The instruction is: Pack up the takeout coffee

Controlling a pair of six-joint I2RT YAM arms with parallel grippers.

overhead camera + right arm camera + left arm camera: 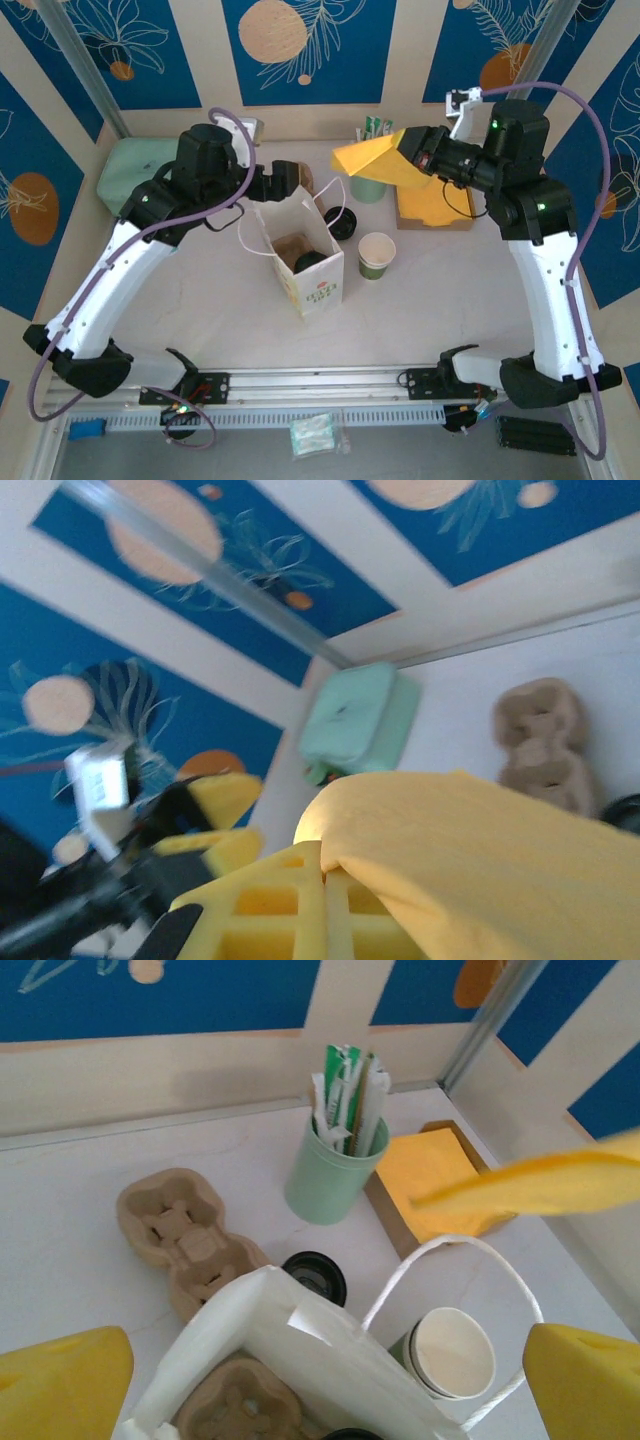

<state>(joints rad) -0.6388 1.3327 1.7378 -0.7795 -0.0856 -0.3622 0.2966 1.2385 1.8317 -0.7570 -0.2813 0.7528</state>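
Blue-panelled walls, white surface [200, 310] with room around the white paper bag [312, 288] | takeout coffee [311, 262] seems to stand upright inside the bag, though I see just a dark lid | left fingers [60, 1388] released, just behind the bag mouth, nearer arm | right fingers [268, 908] clenched on yellow napkin [365, 155], well apart

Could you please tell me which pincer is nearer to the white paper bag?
Left. The left pincer sits open just behind the white paper bag, at its far rim; the right pincer is farther off to the bag's right, shut on a yellow napkin.
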